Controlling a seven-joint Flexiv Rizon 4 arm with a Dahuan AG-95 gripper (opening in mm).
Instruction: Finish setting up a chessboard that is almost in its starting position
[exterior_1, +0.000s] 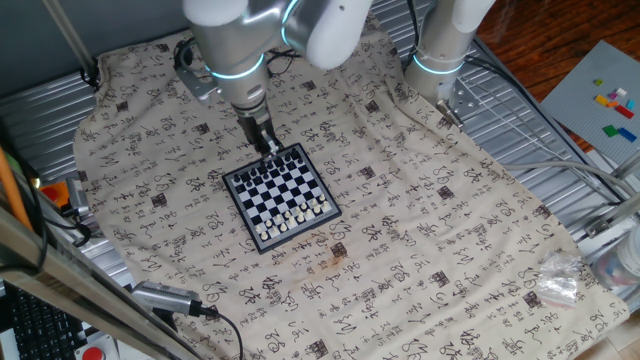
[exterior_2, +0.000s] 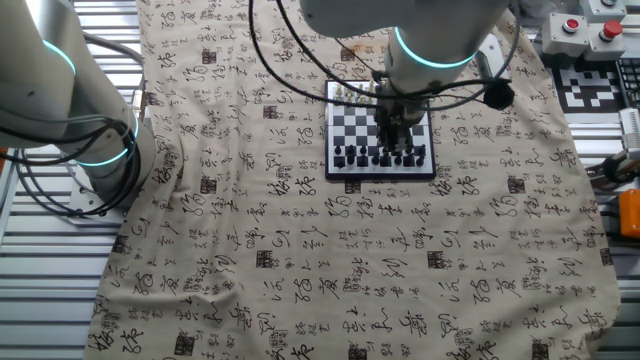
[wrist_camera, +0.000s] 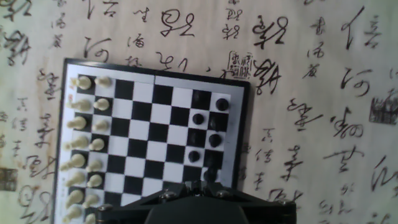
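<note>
The chessboard (exterior_1: 262, 203) lies on the printed cloth; it also shows in the other fixed view (exterior_2: 352, 125) and the hand view (wrist_camera: 158, 134). White pieces (wrist_camera: 87, 143) stand in two rows along its left side in the hand view. Dark pieces (wrist_camera: 215, 122) stand along its right side. My gripper (exterior_1: 268, 146) is low over the dark pieces' end of the board (exterior_2: 396, 140). In the hand view my gripper (wrist_camera: 199, 185) has its jaws drawn together on a small dark piece. The board's lower corner is hidden under the hand.
The cloth (exterior_1: 420, 230) covers the table, with metal slats (exterior_1: 520, 110) beyond its edges. A second robot arm's base (exterior_1: 438, 50) stands behind the board. A black cable and plug (exterior_1: 175, 298) lie at the front left.
</note>
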